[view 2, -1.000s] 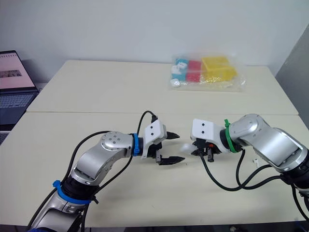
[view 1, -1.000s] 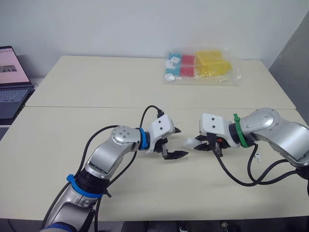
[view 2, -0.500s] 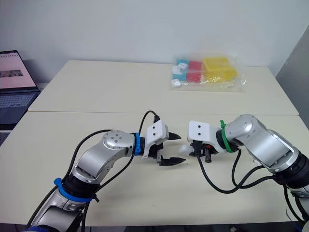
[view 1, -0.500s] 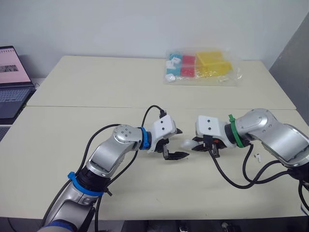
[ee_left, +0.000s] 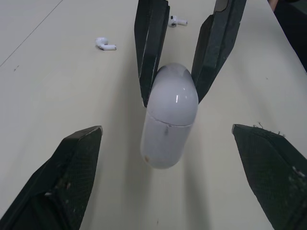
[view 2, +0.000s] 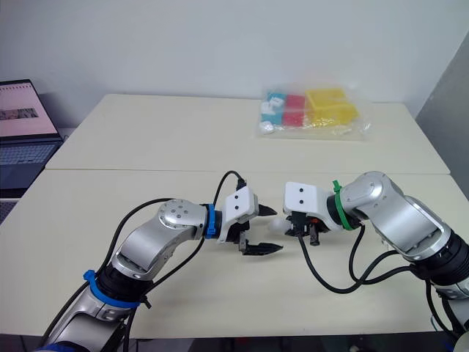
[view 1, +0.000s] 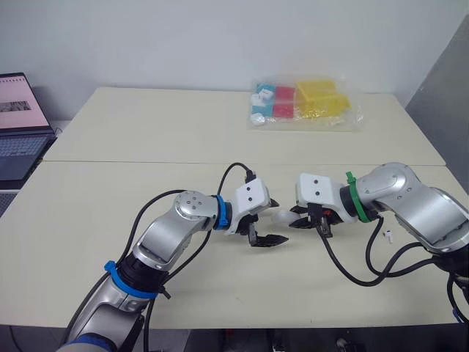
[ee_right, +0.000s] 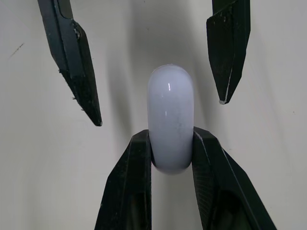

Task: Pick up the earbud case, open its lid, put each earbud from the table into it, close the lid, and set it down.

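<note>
My right tool [ee_right: 172,143] is clamping the earbud case [ee_left: 170,120] at 1 end. My left tool [view 2: 270,229] is gaping around it, not touching, and 2 earbuds [ee_left: 104,44] [ee_left: 177,20] are lying on the desk [ee_left: 43,91].

Silver arms [view 1: 172,227], black cables [view 1: 352,271], black left claw [ee_left: 165,128] and right claw [ee_right: 171,136].

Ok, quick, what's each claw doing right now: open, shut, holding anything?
Left gripper: open, fingers either side of the earbud case, not gripping it.
Right gripper: shut on the earbud case.
</note>
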`<act>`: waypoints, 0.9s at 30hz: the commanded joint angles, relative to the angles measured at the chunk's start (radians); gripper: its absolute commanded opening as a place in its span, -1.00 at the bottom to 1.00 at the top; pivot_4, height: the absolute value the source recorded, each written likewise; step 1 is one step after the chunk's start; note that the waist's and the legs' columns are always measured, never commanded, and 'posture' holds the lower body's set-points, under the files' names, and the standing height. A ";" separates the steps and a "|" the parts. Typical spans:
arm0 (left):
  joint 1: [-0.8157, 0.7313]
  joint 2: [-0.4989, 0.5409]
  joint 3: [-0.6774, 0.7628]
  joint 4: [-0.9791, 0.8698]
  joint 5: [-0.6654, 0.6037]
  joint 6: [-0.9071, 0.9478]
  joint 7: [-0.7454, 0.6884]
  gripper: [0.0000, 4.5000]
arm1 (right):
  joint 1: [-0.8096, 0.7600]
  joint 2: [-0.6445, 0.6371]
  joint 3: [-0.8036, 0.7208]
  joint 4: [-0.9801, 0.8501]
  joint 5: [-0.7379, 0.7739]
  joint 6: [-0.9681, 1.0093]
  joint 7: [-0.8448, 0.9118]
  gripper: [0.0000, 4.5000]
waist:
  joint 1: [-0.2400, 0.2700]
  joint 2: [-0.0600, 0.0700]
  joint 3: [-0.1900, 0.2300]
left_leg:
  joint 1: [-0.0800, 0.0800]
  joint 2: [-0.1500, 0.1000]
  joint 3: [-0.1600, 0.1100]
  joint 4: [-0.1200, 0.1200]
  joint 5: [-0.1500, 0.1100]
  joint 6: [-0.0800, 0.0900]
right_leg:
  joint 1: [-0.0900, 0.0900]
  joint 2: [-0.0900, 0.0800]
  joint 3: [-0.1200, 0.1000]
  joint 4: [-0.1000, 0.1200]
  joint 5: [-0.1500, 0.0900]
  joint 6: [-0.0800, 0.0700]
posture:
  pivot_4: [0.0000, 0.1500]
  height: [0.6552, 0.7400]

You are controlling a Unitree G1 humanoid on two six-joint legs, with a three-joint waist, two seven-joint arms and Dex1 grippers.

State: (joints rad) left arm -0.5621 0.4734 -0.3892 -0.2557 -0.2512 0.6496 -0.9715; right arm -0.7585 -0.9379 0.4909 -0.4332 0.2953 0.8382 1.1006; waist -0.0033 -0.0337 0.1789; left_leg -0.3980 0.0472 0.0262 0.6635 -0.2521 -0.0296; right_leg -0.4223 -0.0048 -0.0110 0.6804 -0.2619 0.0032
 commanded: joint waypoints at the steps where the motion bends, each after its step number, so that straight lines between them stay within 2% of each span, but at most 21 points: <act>1: -0.015 -0.004 0.007 -0.033 -0.016 -0.003 -0.007 0.59 | -0.003 -0.001 -0.040 -0.018 -0.010 -0.005 0.011 -0.68 | 0.000 0.000 0.000 | 0.000 0.000 0.000 0.000 0.000 0.000 | 0.000 0.000 0.000 0.000 0.000 0.000 | 1.00 0.73; 9: -0.018 -0.013 -0.001 -0.037 -0.022 0.000 0.000 -0.54 | -0.001 0.003 -0.041 -0.023 -0.016 -0.001 0.015 -0.68 | 0.000 0.000 0.000 | 0.000 0.000 0.000 0.000 0.000 0.000 | 0.000 0.000 0.001 -0.001 0.000 0.000 | 1.00 0.73; 10: -0.019 -0.015 -0.001 -0.035 -0.021 0.000 0.002 -0.62 | 0.000 0.003 -0.041 -0.024 -0.017 -0.002 0.016 -0.68 | 0.000 0.000 0.000 | 0.000 0.000 0.000 0.000 0.000 0.000 | 0.000 0.000 0.001 -0.001 0.000 0.000 | 1.00 0.73; 19: -0.017 -0.026 -0.004 -0.034 -0.015 -0.004 0.005 -0.62 | 0.006 0.008 -0.048 -0.034 -0.006 0.006 0.022 -0.68 | 0.000 0.000 0.000 | 0.000 0.000 0.000 0.000 0.000 0.000 | 0.000 0.000 0.001 -0.001 0.000 0.000 | 1.00 0.73; 23: -0.006 -0.022 -0.011 -0.026 0.002 -0.035 0.007 -0.65 | 0.023 -0.022 -0.055 -0.049 0.007 -0.015 0.068 -0.09 | 0.001 0.000 0.000 | 0.000 0.000 0.000 0.000 0.000 0.000 | 0.000 0.000 0.000 -0.001 0.000 0.000 | 1.00 0.73; 27: 0.022 -0.025 -0.003 -0.023 -0.001 -0.072 0.003 -0.65 | 0.028 -0.050 -0.071 -0.031 -0.021 -0.031 0.075 0.58 | 0.000 0.000 0.000 | 0.000 0.000 0.000 0.000 0.000 0.000 | 0.000 0.000 0.001 -0.001 0.000 0.000 | 1.00 0.73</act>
State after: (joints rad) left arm -0.5461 0.4552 -0.4009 -0.2614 -0.2463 0.6031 -0.9706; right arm -0.7250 -0.9729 0.4608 -0.4546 0.2866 0.8223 1.1637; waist -0.0032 -0.0337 0.1789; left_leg -0.3980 0.0470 0.0261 0.6635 -0.2522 -0.0296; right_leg -0.4223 -0.0051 -0.0103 0.6798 -0.2619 0.0032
